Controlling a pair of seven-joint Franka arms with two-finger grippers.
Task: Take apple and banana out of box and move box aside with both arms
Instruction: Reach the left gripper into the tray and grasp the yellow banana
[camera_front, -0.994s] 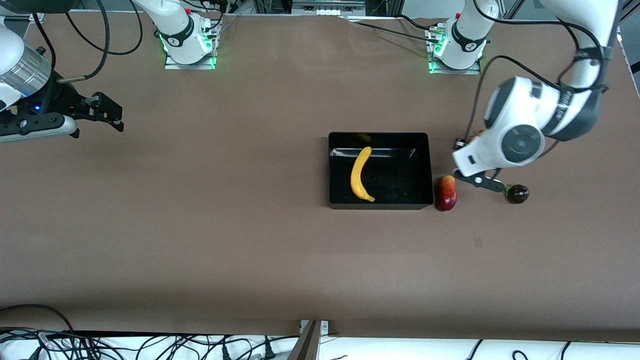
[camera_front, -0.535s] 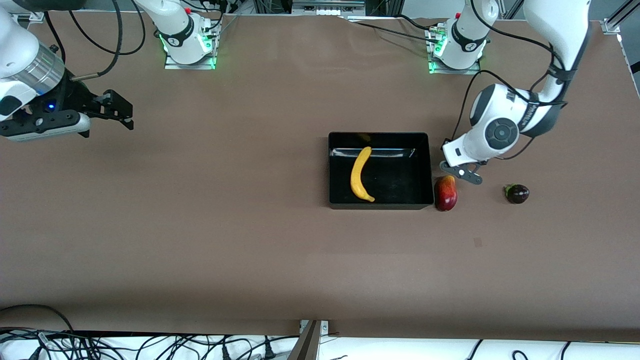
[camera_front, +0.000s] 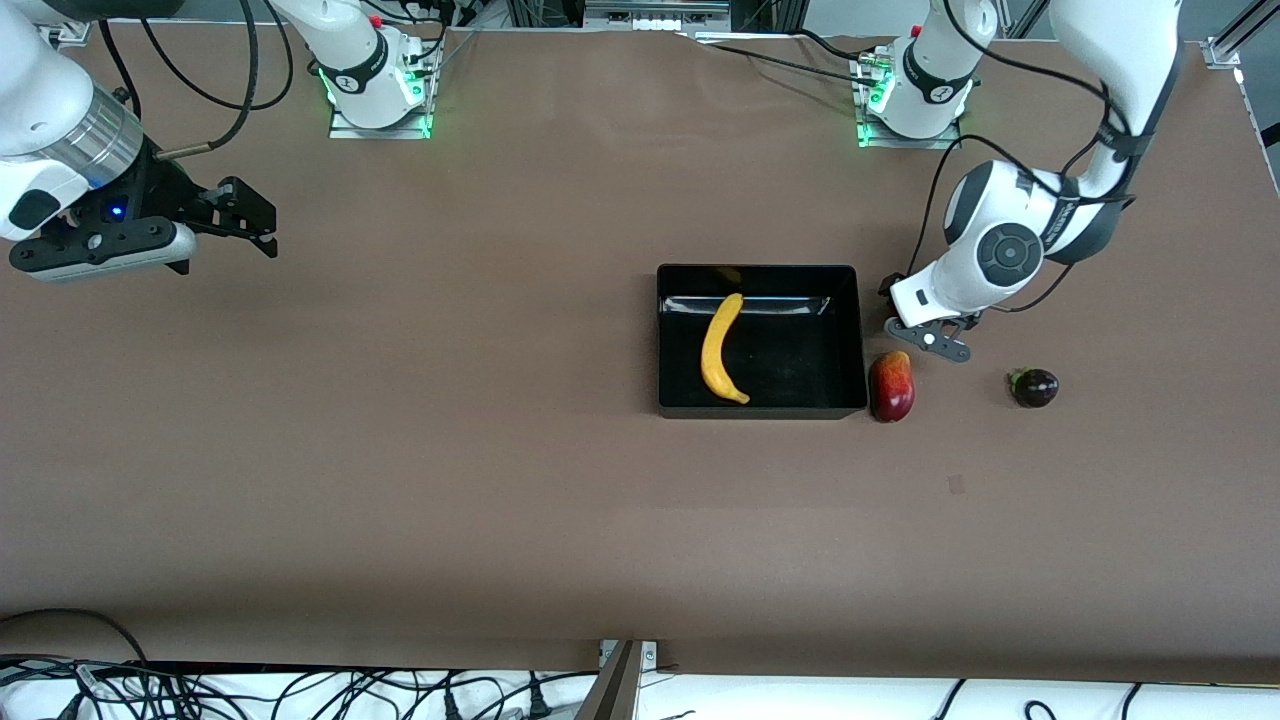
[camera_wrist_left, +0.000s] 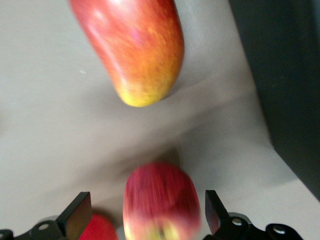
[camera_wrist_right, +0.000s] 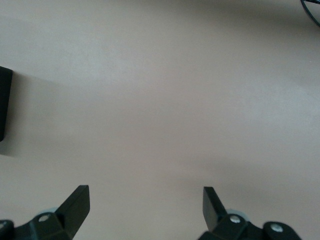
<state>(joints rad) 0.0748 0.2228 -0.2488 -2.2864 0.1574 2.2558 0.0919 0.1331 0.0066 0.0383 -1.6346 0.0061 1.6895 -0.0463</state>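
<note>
The black box (camera_front: 845, 340) stands mid-table with the yellow banana (camera_front: 722, 347) lying in it. My left gripper (camera_front: 905, 310) is low beside the box, toward the left arm's end. In the left wrist view it (camera_wrist_left: 145, 212) is open, with the red apple with yellow patches (camera_wrist_left: 161, 200) between its fingers (camera_wrist_left: 77, 212) and a gap on each side. The arm's wrist hides the apple in the front view. The box's wall shows in that wrist view (camera_wrist_left: 285, 75). My right gripper (camera_front: 255, 220) is open and empty over bare table at the right arm's end, and so it shows in its own view (camera_wrist_right: 145, 200).
A long red-and-yellow fruit (camera_front: 892, 387) lies against the box's wall, nearer the front camera than my left gripper, and shows in the left wrist view (camera_wrist_left: 132, 50). A small dark purple fruit (camera_front: 1034, 387) lies farther toward the left arm's end. Another small red thing (camera_wrist_left: 97, 227) sits beside the apple.
My left arm has swung in and come down beside the box, so its gripper now straddles the apple. My right gripper has drifted a little toward the middle of the table.
</note>
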